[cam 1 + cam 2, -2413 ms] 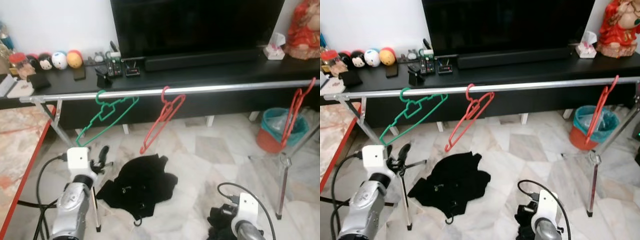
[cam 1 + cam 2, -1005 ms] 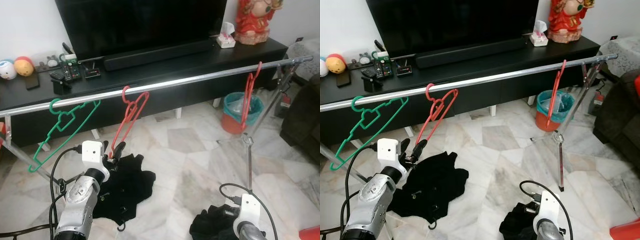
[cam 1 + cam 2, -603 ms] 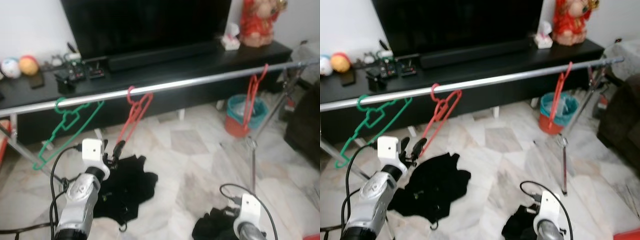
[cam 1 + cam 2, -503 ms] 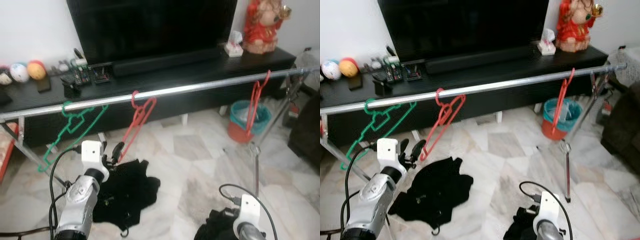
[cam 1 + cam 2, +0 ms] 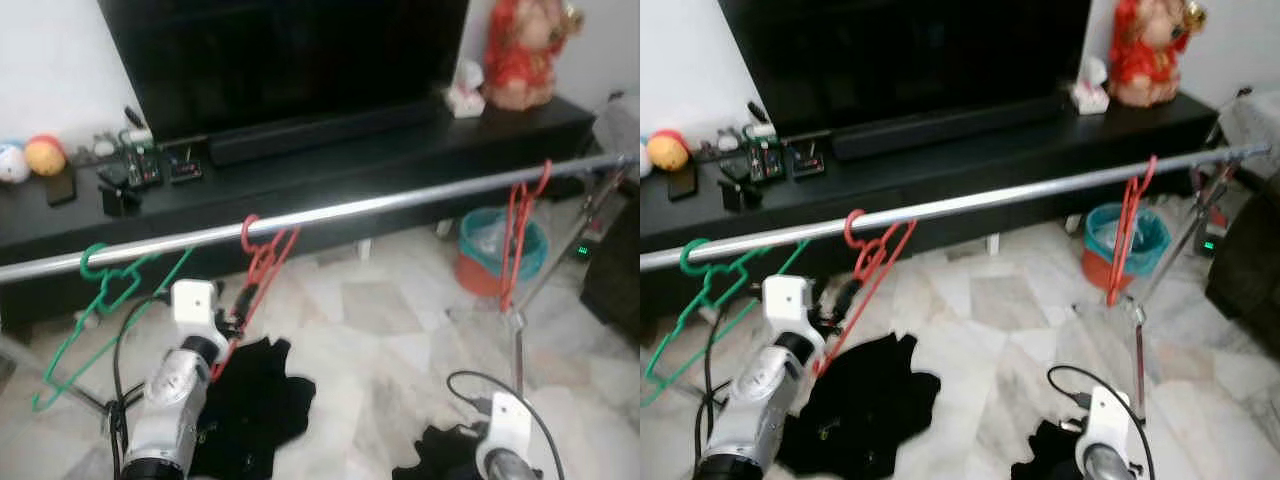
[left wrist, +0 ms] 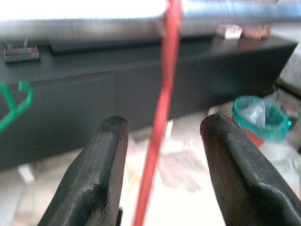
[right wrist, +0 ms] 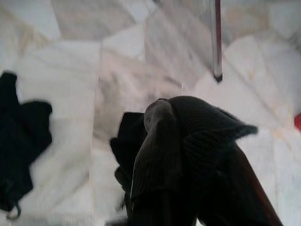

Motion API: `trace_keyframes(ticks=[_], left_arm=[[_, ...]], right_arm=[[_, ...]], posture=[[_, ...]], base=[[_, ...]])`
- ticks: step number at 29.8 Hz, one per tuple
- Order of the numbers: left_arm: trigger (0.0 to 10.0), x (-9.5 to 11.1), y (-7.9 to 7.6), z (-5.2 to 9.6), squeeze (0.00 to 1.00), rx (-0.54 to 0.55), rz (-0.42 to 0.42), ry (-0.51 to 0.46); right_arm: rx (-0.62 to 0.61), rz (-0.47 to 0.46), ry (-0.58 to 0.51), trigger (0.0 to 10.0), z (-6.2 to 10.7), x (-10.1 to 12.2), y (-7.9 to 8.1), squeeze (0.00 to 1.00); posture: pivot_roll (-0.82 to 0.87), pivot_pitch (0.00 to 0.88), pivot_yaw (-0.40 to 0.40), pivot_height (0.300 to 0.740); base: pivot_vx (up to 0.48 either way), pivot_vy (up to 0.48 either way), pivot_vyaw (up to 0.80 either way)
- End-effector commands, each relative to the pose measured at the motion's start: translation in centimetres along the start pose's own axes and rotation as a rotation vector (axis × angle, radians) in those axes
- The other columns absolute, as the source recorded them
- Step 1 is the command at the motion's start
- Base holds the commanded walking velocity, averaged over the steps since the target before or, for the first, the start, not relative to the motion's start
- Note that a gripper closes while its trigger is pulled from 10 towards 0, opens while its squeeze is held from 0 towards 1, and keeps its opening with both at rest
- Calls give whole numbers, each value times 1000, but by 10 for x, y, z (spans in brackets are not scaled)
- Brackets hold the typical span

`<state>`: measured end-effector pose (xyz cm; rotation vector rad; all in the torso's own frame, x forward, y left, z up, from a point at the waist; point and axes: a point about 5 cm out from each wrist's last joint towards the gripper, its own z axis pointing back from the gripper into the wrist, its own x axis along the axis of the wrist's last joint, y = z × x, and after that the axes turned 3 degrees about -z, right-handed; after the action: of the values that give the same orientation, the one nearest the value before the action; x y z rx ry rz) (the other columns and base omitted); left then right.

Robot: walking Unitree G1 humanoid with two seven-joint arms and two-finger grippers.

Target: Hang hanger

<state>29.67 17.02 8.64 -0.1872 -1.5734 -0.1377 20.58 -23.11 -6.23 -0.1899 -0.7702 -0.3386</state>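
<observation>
Now L pincer (image 6: 162,165) straddles red hanger (image 6: 162,117).

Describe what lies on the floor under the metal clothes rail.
Under the metal rail, a black garment lies crumpled on the marble floor, below the red hanger by the left gripper. Whatever is beneath the garment is covered.

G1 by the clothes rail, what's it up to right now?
The left gripper is raised to the middle red hanger on the silver rail, fingers open with the hanger's red bar running between them, not yet clamped. A green hanger and another red hanger also hang on the rail. The right gripper is low near the floor, shut on a black garment. A second black garment lies on the marble floor under the rail.
</observation>
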Motion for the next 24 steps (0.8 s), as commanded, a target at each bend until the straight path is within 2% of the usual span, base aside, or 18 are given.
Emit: trace_keyframes(ticks=[1,13,20,21,24], left_arm=[[10000,1,10,4,0,23,-21,-3],[10000,-1,14,11,0,21,-23,6],[10000,-5,12,13,0,-45,-49,54],[10000,-6,11,13,1000,-54,-55,60],[10000,-8,7,12,1000,-72,-51,65]], right_arm=[[24,-1,-18,10000,0,3,9,0],[25,-3,-16,10000,0,2,9,0],[30,-1,-13,10000,0,1,10,0],[32,-1,-12,10000,0,1,10,0],[33,0,-12,10000,0,1,10,0]], posture=[[-13,0,32,740],[-12,0,34,740],[-5,0,31,740],[-5,0,31,740],[-6,0,29,740]], base=[[0,0,0],[0,0,0],[0,0,0],[0,0,0],[0,0,0]])
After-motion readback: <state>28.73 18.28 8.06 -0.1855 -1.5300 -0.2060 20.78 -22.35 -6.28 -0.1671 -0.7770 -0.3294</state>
